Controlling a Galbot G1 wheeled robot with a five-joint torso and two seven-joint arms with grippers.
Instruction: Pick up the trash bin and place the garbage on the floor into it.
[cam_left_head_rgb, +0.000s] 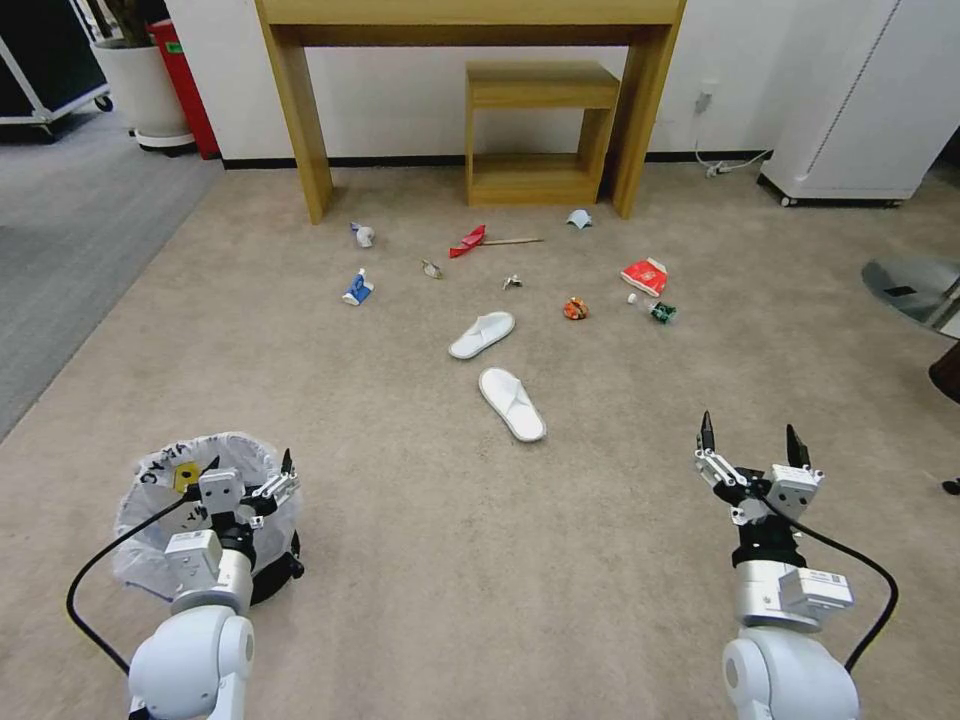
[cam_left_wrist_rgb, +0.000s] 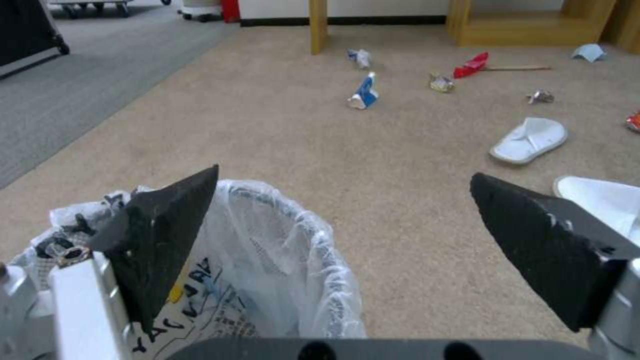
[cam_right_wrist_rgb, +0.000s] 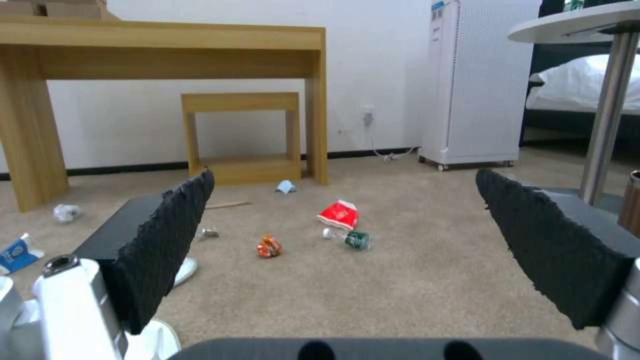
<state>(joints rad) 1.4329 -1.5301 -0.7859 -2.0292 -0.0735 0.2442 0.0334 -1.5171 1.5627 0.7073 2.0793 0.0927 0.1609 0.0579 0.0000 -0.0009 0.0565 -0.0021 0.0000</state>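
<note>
The trash bin (cam_left_head_rgb: 150, 515), black with a crinkly white bag, stands on the beige floor (cam_left_head_rgb: 400, 560) at my near left. My left gripper (cam_left_head_rgb: 248, 470) hovers open over its right rim (cam_left_wrist_rgb: 320, 235). One finger (cam_left_wrist_rgb: 167, 235) is above the bag and the other (cam_left_wrist_rgb: 547, 240) is over carpet. My right gripper (cam_left_head_rgb: 750, 430) is open and holds nothing at the near right. The garbage lies ahead: two white slippers (cam_left_head_rgb: 482, 334) (cam_left_head_rgb: 512, 403), a blue-white carton (cam_left_head_rgb: 358, 288), red wrappers (cam_left_head_rgb: 467, 241) (cam_left_head_rgb: 645, 275), an orange packet (cam_left_head_rgb: 575, 309), a clear bottle (cam_left_head_rgb: 655, 309), a pale blue mask (cam_left_head_rgb: 579, 217) and a wooden stick (cam_left_head_rgb: 512, 241).
A wooden table (cam_left_head_rgb: 300, 130) and a low wooden stool (cam_left_head_rgb: 540, 130) stand against the far wall. A white appliance (cam_left_head_rgb: 860, 100) and a round metal table base (cam_left_head_rgb: 915, 285) are at the right. Grey carpet (cam_left_head_rgb: 60, 230), a red bin (cam_left_head_rgb: 185, 85) and a planter (cam_left_head_rgb: 145, 90) lie far left.
</note>
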